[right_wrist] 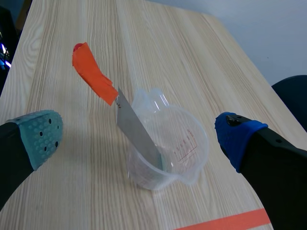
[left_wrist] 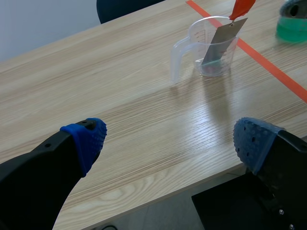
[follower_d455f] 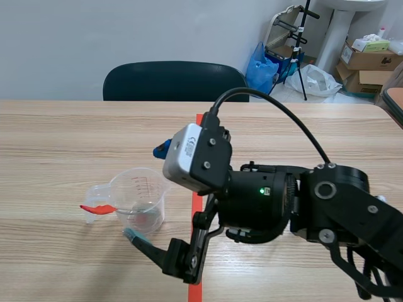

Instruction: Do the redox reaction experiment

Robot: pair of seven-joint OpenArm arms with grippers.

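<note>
Where the cup [follower_d455f: 140, 201] sits: on the table [follower_d455f: 63, 132], a bit of liquid in it
Metal strip [right_wrist: 139, 132]: leaning inside the cup, orange tab [right_wrist: 93, 76] sticking out over the rim
Right gripper [right_wrist: 139, 136]: fingers wide apart either side of the cup, gripping nothing
Left gripper [left_wrist: 171, 141]: also spread, empty, well away from the cup
Risk: if the right fingers close off-centre I reckon they'd knock the tab, lever the strip and tip the cup over

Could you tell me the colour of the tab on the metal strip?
Orange-red; the tab shows best in the right wrist view.
</note>
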